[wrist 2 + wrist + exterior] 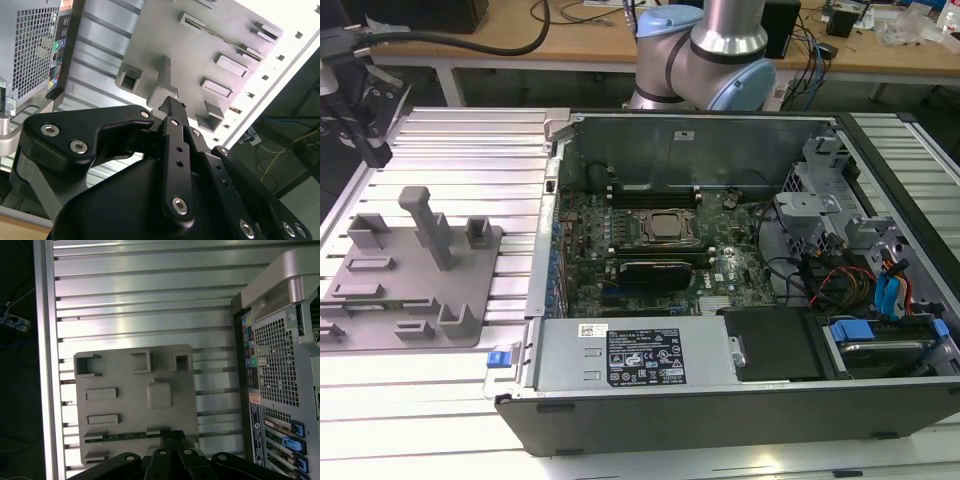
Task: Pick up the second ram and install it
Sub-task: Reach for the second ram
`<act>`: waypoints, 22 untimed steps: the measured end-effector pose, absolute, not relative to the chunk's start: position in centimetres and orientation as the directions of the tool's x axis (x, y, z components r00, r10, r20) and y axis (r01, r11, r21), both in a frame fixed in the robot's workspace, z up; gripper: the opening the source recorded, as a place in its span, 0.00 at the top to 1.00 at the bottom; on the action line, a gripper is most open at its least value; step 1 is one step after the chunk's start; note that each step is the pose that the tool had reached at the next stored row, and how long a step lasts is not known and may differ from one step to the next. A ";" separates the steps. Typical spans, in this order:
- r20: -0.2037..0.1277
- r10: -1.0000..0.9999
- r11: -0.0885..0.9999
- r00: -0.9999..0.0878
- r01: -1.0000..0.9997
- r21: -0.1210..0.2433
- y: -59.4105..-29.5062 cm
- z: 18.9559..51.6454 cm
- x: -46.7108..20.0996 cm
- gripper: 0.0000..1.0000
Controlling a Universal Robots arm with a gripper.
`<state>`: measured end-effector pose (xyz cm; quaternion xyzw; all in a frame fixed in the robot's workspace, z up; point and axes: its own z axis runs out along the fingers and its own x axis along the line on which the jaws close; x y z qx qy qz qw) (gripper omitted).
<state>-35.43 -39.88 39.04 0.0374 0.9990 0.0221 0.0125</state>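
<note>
gripper [377, 152] fingers [172, 436] pressed together, nothing between | second ram [125, 436] on edge in grey holder [480, 270] under fingers, one end beside tips in first wrist view | open computer case [720, 420] well apart, toward the exterior view's right

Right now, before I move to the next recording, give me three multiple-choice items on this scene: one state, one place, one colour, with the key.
1. The computer case is: A open, motherboard exposed; B closed; C upside down.
2. The second ram lies: A inside the computer case; B in a slot of the holder tray; C on the floor.
3. The holder tray is: A red; B grey; C yellow.
Key: 1 A, the board shows inside it in the exterior view; 2 B, the green stick sits in the tray in the first wrist view; 3 B, plain grey throughout.
</note>
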 end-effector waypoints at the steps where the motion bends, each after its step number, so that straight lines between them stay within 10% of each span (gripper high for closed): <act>1: -0.023 0.075 0.996 -0.997 0.074 0.045 -39.9 39.0 -35.6 0.92; 22: -0.023 0.075 0.996 -0.997 0.074 0.045 -40.1 37.5 -39.7 0.92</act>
